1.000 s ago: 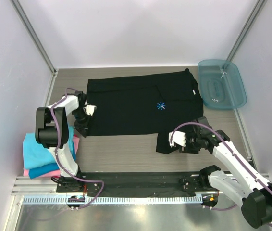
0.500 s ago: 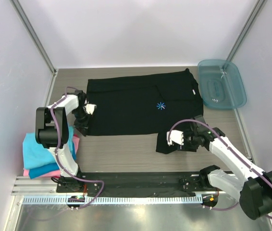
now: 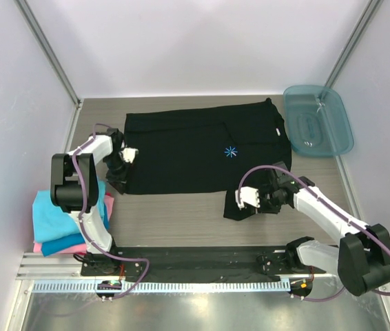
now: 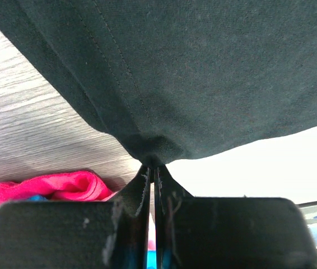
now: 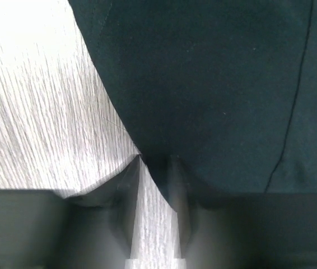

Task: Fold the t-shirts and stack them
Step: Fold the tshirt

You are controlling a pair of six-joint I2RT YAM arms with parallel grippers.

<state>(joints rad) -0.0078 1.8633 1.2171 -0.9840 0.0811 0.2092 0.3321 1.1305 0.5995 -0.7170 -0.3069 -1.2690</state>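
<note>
Black t-shirt (image 3: 195, 148) lies spread mid-table, unfolded, while folded tees (image 3: 60, 221) sit stacked at left. Left gripper (image 4: 152, 168) pinches its hem corner tight; right gripper (image 5: 157, 162) meets the near sleeve, grip impossible to judge through blur.

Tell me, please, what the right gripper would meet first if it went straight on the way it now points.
The black t-shirt: its edge lies at the tips of the right gripper, whose jaws stand slightly apart over the table. Whether they would slide over or under the cloth is unclear.
</note>
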